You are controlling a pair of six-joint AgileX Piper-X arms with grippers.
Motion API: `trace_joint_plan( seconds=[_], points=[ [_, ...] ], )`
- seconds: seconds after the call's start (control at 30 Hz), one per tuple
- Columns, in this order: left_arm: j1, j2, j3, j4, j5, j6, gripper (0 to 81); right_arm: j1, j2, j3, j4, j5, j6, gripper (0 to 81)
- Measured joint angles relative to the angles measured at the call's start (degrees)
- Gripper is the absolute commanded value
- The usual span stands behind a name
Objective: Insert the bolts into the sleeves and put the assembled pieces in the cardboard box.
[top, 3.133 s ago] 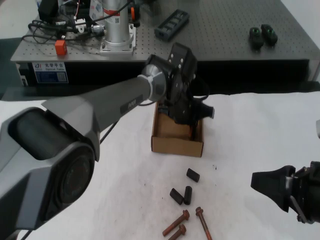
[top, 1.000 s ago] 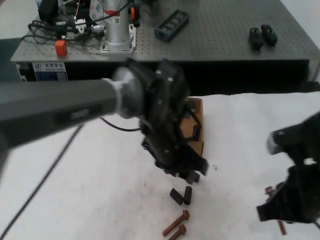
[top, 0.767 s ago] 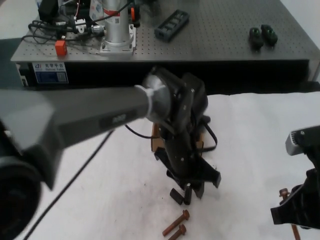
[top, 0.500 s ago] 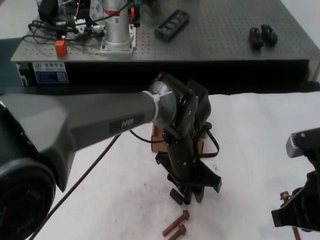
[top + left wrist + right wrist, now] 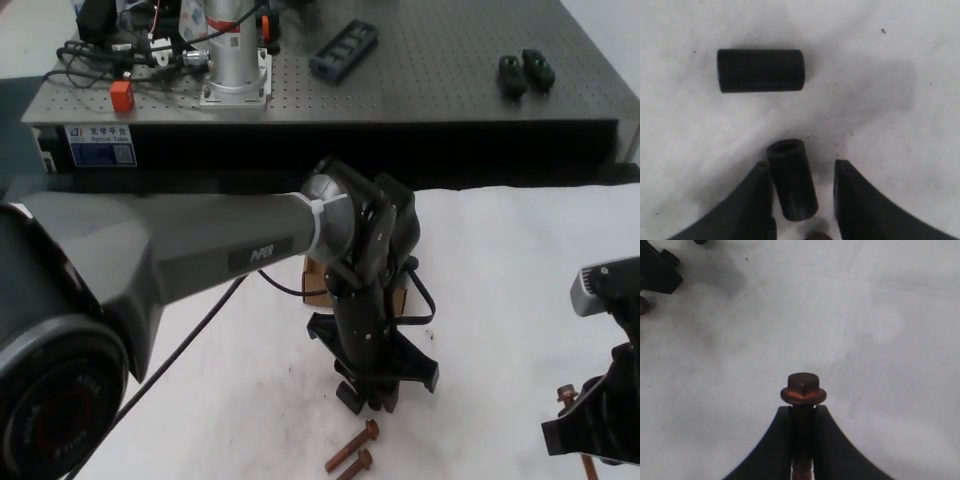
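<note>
My left gripper (image 5: 801, 169) stands open low over the white cloth, its fingers on either side of a black sleeve (image 5: 792, 185) that touches one finger and is apart from the other. A second black sleeve (image 5: 760, 70) lies crosswise just beyond it. In the high view the left gripper (image 5: 378, 392) is in front of the cardboard box (image 5: 313, 286), which the arm mostly hides. My right gripper (image 5: 802, 411) is shut on the shank of a copper bolt (image 5: 802, 389), head outward, held above the cloth at the near right (image 5: 566, 396).
Two more copper bolts (image 5: 352, 447) lie on the cloth just in front of the left gripper. A metal breadboard bench (image 5: 450, 70) with cables and fixtures runs along the back. White cloth stretches free between the two arms.
The left arm came from over the cardboard box down to the sleeves. The right gripper, open before, now holds a bolt lifted off the cloth and has kept still lately.
</note>
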Motion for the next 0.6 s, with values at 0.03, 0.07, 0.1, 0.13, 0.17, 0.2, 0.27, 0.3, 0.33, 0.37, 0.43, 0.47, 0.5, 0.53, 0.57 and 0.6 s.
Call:
trace_joint_plan(
  seconds=[0.03, 0.07, 0.1, 0.13, 0.17, 0.2, 0.27, 0.3, 0.33, 0.37, 0.43, 0.47, 0.5, 0.53, 0.57, 0.6],
  points=[
    [0.0, 0.0, 0.0, 0.0, 0.0, -0.08, 17.7, 0.0, 0.0, 0.0, 0.0, 0.0, 0.0, 4.1],
    [0.0, 0.0, 0.0, 0.0, 0.0, -0.17, 14.6, 0.0, 0.0, 0.0, 0.0, 0.0, 0.0, 4.1],
    [0.0, 0.14, 0.0, 0.0, 0.0, -0.19, 10.9, 0.0, 0.0, 0.0, 0.0, 0.0, 0.0, 4.1],
    [0.0, 0.14, 0.0, 0.0, 0.0, -0.19, 7.4, 0.0, 0.0, 0.0, 0.0, 0.0, 0.0, 4.1],
    [0.0, 0.14, 0.0, 0.0, 0.0, -0.19, 2.6, 0.0, 0.0, 0.0, 0.0, 0.0, 0.0, 4.1],
    [0.0, 0.14, 0.0, 0.0, 0.0, -0.19, 0.5, 0.0, 0.0, 0.0, 0.0, 0.0, 0.0, 4.1],
    [0.0, 0.14, 0.0, 0.0, 0.0, -0.19, 0.6, 0.0, 0.0, 0.0, -0.1, -0.29, 0.0, 4.1],
    [0.0, 0.14, 0.0, 0.0, 0.0, -0.19, 0.6, 0.0, 0.0, 0.0, -0.37, -0.71, 0.0, 4.1],
    [0.0, 0.14, 0.0, 0.0, 0.11, 0.08, 0.6, 0.0, 0.0, 0.0, -0.75, -1.59, 0.0, 4.1],
    [0.0, 0.14, 0.0, 0.0, 0.34, 0.59, 0.6, 0.0, 0.0, 0.0, -1.39, -2.46, 0.0, 4.1],
    [0.0, 0.14, 0.0, 0.0, 0.63, 1.68, 0.6, 0.0, 0.0, 0.0, -2.94, -3.69, 0.0, 4.1],
    [0.0, 0.14, 0.0, 0.0, 0.78, 2.01, 0.6, 0.0, 0.0, 0.0, -3.11, -4.93, 0.0, 4.1],
    [0.0, -0.64, 0.0, 0.0, 0.84, 2.73, 0.6, 0.0, 0.0, 0.0, -3.94, -5.21, 0.0, 4.1],
    [0.0, -2.73, 0.41, -0.16, 0.84, 3.79, 0.6, 0.0, -0.13, 0.0, -4.86, -6.48, 0.0, 4.1],
    [0.0, -4.61, 1.11, -1.03, 0.84, 4.38, 0.6, 0.0, -0.49, 0.0, -6.06, -7.59, 0.74, 4.1],
    [0.0, -9.44, 4.02, -5.0, 1.57, 4.93, 0.6, 0.0, -0.5, 0.0, -6.33, -9.02, 1.52, 4.1]
  ],
)
